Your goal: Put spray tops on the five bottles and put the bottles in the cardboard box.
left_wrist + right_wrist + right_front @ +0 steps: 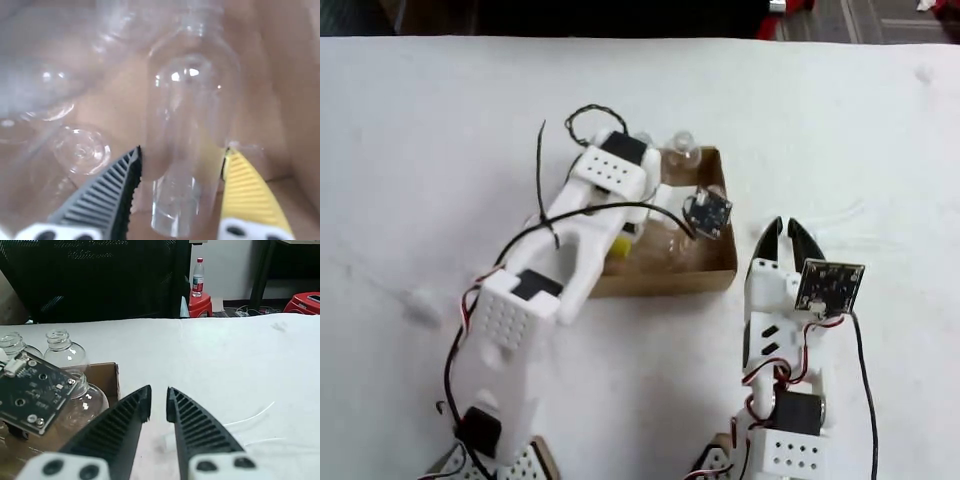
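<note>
The cardboard box [665,280] lies mid-table with several clear bottles in it, two of them open-necked at its far side [682,148] [62,347]. My left gripper [645,228] is down inside the box, its grey and yellow fingers pressed on either side of a clear bottle [185,110] in the left wrist view [182,150]. More clear bottles [80,147] lie beside it on the box floor. My right gripper [785,232] [158,392] rests just right of the box, its black fingers a narrow gap apart and holding nothing.
The left arm's camera board [30,390] sits over the box wall [107,375]. Thin clear strands [250,417] lie on the white table right of my right gripper. A black cable [545,190] loops off the left arm.
</note>
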You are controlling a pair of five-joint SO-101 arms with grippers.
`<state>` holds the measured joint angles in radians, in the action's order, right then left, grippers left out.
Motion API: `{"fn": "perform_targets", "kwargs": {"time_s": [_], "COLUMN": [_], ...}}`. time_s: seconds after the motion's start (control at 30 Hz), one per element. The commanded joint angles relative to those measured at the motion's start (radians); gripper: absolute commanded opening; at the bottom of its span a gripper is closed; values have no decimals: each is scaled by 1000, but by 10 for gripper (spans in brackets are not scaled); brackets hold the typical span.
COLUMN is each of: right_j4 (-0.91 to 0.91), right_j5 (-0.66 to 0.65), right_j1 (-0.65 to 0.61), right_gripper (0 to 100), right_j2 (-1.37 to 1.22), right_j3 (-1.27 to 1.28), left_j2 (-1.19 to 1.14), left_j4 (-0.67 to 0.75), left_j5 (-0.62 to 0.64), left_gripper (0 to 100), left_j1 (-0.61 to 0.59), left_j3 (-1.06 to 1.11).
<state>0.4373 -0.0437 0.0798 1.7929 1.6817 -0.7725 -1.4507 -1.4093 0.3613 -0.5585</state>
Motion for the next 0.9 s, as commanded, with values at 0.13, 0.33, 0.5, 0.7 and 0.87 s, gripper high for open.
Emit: {"fn": "perform_targets", "kwargs": {"time_s": [0.13,0.33,0.5,0.7,0.87], "right_j4": [-10,-10,-10,-10,-10], "right_j5": [-12,-12,-12,-12,-12], "right_j1": [-4,-4,-4,-4,-4], "right_gripper": [39,39,39,39,39], "right_j2": [2,2,2,2,2], "right_j3": [9,9,9,9,9], "left_j2": [51,124,200,318,464], "left_j4": [-9,-83,-138,-183,-245], "left_j5": [20,18,18,20,29], "left_gripper": [134,94,94,94,94], "left_j1": [10,16,16,24,47], "left_j3": [5,-2,-2,-2,-2]}}
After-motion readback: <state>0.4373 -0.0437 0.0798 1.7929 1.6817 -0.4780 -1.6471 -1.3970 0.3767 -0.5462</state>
